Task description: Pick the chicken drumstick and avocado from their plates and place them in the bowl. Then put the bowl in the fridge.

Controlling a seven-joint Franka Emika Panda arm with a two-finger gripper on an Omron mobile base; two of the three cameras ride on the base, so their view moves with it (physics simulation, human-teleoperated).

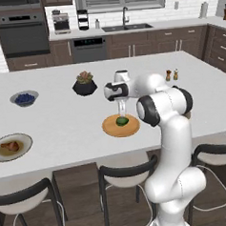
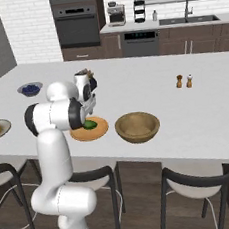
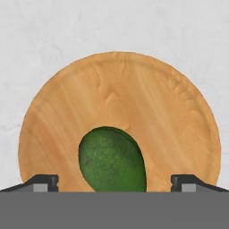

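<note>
The dark green avocado [image 3: 112, 161] lies on the round wooden plate [image 3: 120, 98] near the island's front edge. My gripper [image 3: 115, 182] hangs open just above it, pointing down, with one fingertip on each side of the fruit and not touching it. From the base views, the gripper [image 1: 121, 113] stands over the avocado [image 1: 121, 120] on its plate [image 1: 111, 129]. The reddish-brown chicken drumstick [image 1: 12, 146] rests in the pale-rimmed dish [image 1: 22, 139] far to the left. The deep wooden bowl [image 2: 137, 126] stands empty just right of the wooden plate [image 2: 101, 130]. The fridge is out of view.
A black plant pot [image 1: 84, 84] stands behind the wooden plate, and a small grey bowl of blueberries [image 1: 24, 97] sits further left. Two shakers [image 2: 184, 81] stand at the right. Stools [image 1: 124, 174] line the island's front edge.
</note>
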